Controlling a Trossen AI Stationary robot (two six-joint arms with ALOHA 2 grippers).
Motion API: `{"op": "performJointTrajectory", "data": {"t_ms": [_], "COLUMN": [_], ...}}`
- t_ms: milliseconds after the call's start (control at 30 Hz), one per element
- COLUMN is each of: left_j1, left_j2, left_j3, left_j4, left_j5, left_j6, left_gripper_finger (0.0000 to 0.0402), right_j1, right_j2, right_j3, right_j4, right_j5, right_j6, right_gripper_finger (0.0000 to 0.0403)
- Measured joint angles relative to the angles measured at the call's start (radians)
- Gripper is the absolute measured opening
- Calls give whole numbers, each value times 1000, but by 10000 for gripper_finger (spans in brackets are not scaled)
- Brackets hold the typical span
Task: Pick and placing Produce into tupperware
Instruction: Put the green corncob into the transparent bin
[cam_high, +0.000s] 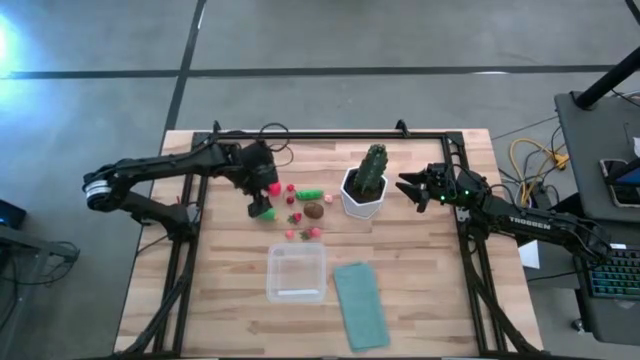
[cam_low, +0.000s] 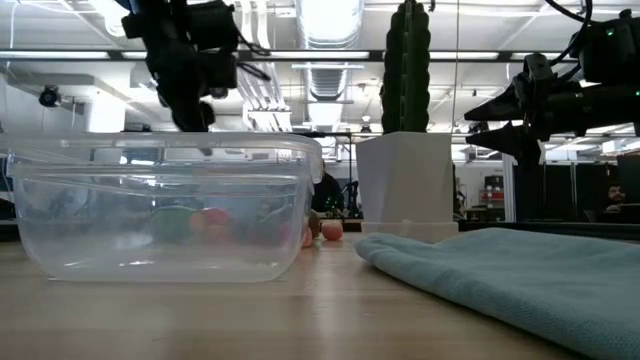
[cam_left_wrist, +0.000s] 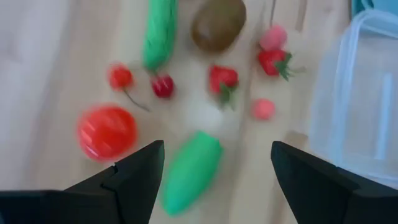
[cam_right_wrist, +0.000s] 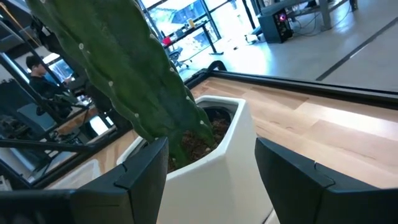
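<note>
Near the bench's left-centre, the left gripper (cam_high: 262, 196) hangs above the produce with its fingers (cam_left_wrist: 134, 171) spread apart and nothing held between them. Directly under the gap lies a green pod (cam_left_wrist: 189, 171), tilted, resting on the bench. Just beside it sits the red tomato (cam_left_wrist: 106, 131). Farther from the gripper lie a second green piece (cam_left_wrist: 159, 32), a brown kiwi (cam_left_wrist: 217, 25), two cherries (cam_left_wrist: 142, 82), two strawberries (cam_left_wrist: 222, 79) and three small pink pieces (cam_left_wrist: 263, 109). All pieces rest on the bench, one strawberry and a pink piece touching, in a loose cluster between the left gripper and the pot.

The tupperware (cam_high: 296, 273) stands toward the bench's front edge, near the centre, just in front of the cluster. It is upright and open. The low view shows produce colours through its clear wall (cam_low: 160, 220); the high view shows no piece inside it. A teal cloth (cam_high: 360, 304) lies flat just beside the tupperware, toward the right front.

The cactus (cam_high: 373, 170) stands upright in a white pot (cam_high: 362, 203) right of the cluster.

The right gripper (cam_high: 412, 187) waits just right of the pot, raised above the bench, fingers (cam_right_wrist: 146, 171) apart and empty, pointing at the pot.
</note>
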Motion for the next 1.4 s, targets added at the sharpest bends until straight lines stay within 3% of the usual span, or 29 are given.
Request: {"op": "performJointTrajectory", "data": {"t_ms": [567, 800, 1033, 1400], "left_j1": [-16, -19, -22, -25], "left_j2": [-24, -12, 15, 13], "left_j3": [16, 10, 15, 19], "left_j4": [19, 21, 95, 126], "left_j5": [-23, -33, -122, -112], "left_j6": [207, 167, 221, -35], "left_gripper_finger": [280, 280, 280, 280], "right_j1": [0, 0, 0, 0], "right_j2": [1, 2, 1, 1], "right_j3": [0, 0, 0, 0], "right_j4": [0, 0, 0, 0], "right_j5": [0, 0, 0, 0], "right_j6": [0, 0, 0, 0], "right_gripper_finger": [233, 233, 233, 233]}}
